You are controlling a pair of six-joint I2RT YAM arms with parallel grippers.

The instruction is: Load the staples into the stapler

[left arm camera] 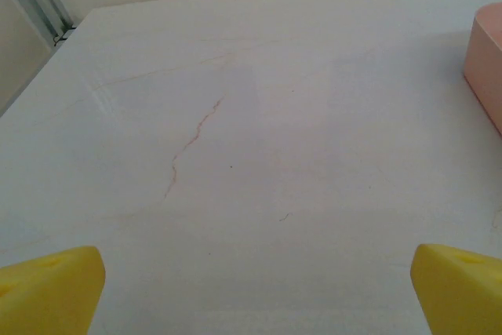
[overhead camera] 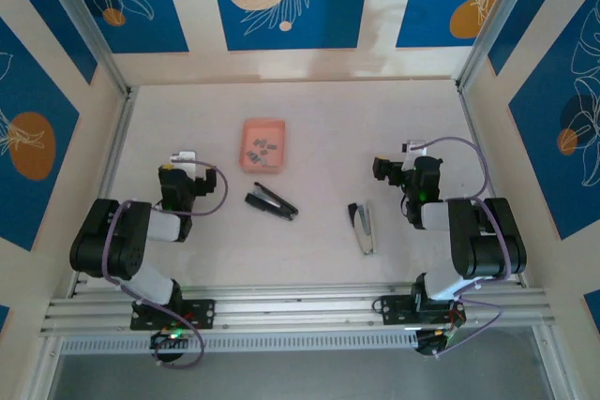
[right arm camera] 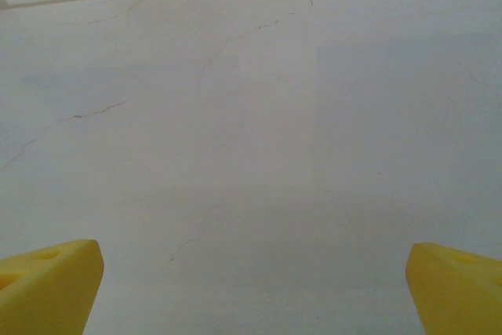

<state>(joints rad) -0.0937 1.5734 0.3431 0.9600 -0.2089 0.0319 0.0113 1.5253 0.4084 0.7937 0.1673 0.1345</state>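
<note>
Several tiny grey staples lie inside a salmon-pink tray at the table's middle back. A black stapler lies in front of the tray, pointing down-right. A grey stapler lies right of centre, roughly lengthwise toward me. My left gripper sits left of the black stapler, open, its yellow fingertips wide apart over bare table. On the far side of the grey stapler, my right gripper also stands open, with its yellow fingertips spread and nothing between them.
The tray's corner shows at the right edge of the left wrist view. Cream walls with blue panels enclose the table on three sides; metal rails run along the near edge by the arm bases.
</note>
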